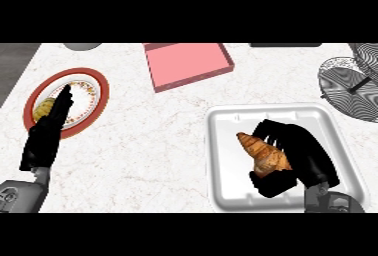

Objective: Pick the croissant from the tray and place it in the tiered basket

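Observation:
A golden-brown croissant (263, 152) lies in the white tray (227, 190) at the lower right. My right hand (306, 155) sits in the tray with fingers and thumb curled round the croissant's right and lower sides. The tiered basket (353, 90), a grey wire mesh piece, shows at the right edge, partly cut off. My left hand (48, 134) is open with straight fingers pointing up over the red-rimmed plate (100, 95) at the left.
A pink flat box (186, 64) lies at the top centre. A yellowish food item (43, 107) rests on the plate, partly hidden by my left hand. A grey round object (83, 46) peeks in at the top left. Marble counter (148, 150) spans the middle.

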Controlling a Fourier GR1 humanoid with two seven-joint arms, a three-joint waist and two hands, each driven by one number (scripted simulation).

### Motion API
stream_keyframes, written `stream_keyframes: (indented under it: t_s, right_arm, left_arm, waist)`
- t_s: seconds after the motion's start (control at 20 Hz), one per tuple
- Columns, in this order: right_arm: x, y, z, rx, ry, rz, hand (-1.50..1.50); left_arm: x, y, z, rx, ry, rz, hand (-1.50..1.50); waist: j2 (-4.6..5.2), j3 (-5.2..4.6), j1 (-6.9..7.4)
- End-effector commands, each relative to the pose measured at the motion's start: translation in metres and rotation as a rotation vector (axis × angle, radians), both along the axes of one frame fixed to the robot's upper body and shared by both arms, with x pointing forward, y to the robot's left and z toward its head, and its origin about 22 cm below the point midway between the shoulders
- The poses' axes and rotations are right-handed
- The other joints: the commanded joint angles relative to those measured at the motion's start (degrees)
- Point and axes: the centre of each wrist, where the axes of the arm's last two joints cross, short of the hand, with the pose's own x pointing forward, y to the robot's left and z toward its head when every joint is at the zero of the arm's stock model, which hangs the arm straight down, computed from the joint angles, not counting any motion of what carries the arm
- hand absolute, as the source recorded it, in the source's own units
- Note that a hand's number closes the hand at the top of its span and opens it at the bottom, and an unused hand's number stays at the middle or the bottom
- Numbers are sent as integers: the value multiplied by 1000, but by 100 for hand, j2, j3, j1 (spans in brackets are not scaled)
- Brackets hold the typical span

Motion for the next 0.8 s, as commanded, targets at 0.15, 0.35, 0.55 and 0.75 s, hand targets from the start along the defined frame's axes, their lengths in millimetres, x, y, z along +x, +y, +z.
stream_keyframes:
  t_s: [0.15,0.35,0.55,0.75]
  right_arm:
    - [-22,-38,71,99,-405,12,150]
    - [-29,-79,106,141,-510,-33,150]
    - [-27,-97,147,9,-578,-94,150]
    - [7,-121,192,-62,-565,-127,150]
  left_arm:
    - [0,-3,-6,3,3,4,0]
    - [-11,-11,-10,-3,-3,2,0]
    - [0,6,-8,-2,10,4,0]
    - [9,-6,4,-3,-18,-14,0]
  waist:
    - [23,-6,-48]
    - [21,-4,-11]
    - [35,-10,-15]
    - [49,-13,48]
